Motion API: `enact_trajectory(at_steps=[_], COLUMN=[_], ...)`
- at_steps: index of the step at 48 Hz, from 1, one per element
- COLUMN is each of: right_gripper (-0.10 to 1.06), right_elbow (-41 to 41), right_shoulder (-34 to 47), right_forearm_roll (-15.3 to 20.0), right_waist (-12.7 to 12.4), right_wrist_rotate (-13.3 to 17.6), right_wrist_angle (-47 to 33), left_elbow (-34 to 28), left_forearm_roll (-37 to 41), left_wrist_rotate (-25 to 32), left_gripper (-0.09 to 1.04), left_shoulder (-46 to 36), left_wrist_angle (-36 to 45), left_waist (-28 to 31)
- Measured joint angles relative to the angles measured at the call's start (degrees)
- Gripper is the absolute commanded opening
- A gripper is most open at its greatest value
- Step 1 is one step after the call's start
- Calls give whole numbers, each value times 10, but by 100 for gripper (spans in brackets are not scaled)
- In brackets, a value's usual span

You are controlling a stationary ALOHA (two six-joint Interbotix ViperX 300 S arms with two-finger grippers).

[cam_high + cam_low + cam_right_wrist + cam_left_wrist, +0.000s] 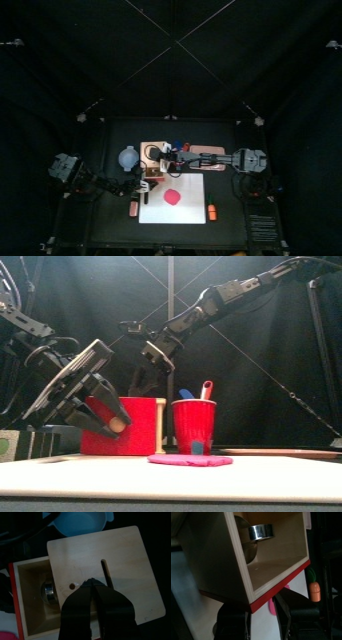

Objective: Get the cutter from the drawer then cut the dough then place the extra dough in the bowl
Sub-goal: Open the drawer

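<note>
The pale wooden box (120, 557) stands behind the white cutting board (195, 186), its drawer pulled out. The round metal cutter (261, 532) lies inside the drawer, also seen in the right wrist view (49, 591). My left gripper (261, 612) is shut on the red drawer front (281, 582) from the front. My right gripper (93, 583) is shut, its tips resting on the box top near the slot. A flat red dough disc (174, 200) lies on the board. The blue-grey bowl (83, 521) sits just beside the box, to the left.
A red cup (194, 426) with a blue and a red toy knife stands behind the dough. An orange carrot toy (314, 589) lies beside the board. Small orange toys (211, 212) rest at the board's sides.
</note>
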Motion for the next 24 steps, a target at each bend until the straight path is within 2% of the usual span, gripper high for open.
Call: enact_trajectory(at_steps=[24], right_gripper=[4], right_elbow=[-4], right_shoulder=[4], right_forearm_roll=[1], right_waist=[-1], right_wrist_rotate=[1], right_wrist_angle=[1], left_elbow=[-4], left_forearm_roll=[2], left_wrist_rotate=[0], left_gripper=[47], left_shoulder=[1], left_wrist_angle=[4], left_waist=[-12])
